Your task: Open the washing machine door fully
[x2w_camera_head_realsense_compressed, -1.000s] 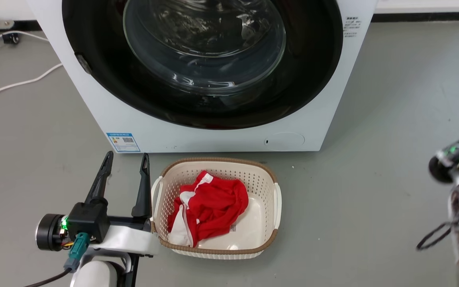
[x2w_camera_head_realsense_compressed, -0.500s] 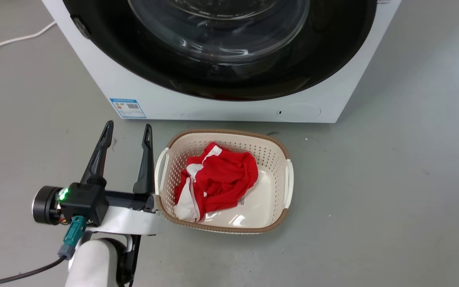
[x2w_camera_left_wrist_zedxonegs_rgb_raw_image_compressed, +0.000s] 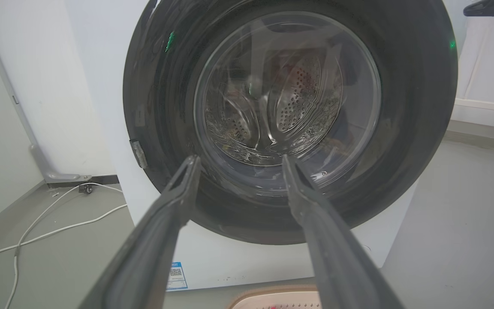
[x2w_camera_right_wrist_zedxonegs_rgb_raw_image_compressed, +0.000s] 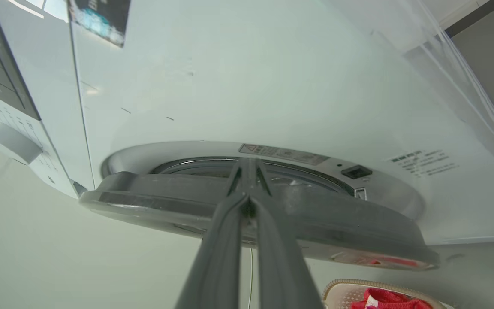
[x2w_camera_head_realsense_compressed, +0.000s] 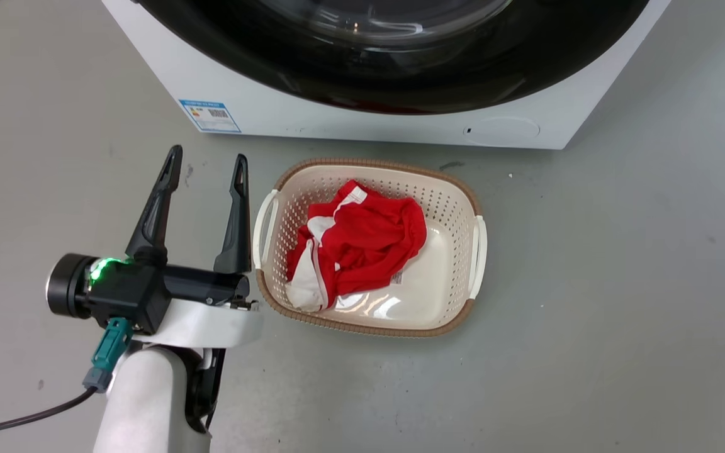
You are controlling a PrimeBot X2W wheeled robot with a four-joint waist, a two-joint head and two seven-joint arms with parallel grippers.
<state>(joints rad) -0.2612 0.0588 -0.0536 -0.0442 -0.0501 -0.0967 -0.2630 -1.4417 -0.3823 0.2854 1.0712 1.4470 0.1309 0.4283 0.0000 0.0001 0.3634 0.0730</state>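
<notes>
Fingers wide on left, closed on right

My left gripper [x2w_camera_head_realsense_compressed: 208, 155] is near me, wide apart and empty, just beside the laundry basket [x2w_camera_head_realsense_compressed: 369, 165] with a red garment [x2w_camera_head_realsense_compressed: 362, 239]. Farther, my right gripper [x2w_camera_right_wrist_zedxonegs_rgb_raw_image_compressed: 249, 165] has fingers pressed together, tips at the rim of the washing machine door [x2w_camera_right_wrist_zedxonegs_rgb_raw_image_compressed: 337, 223], which stands partly off the washing machine [x2w_camera_right_wrist_zedxonegs_rgb_raw_image_compressed: 251, 86] front.

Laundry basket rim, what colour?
Brown; the basket rim shows best in the head view.
</notes>
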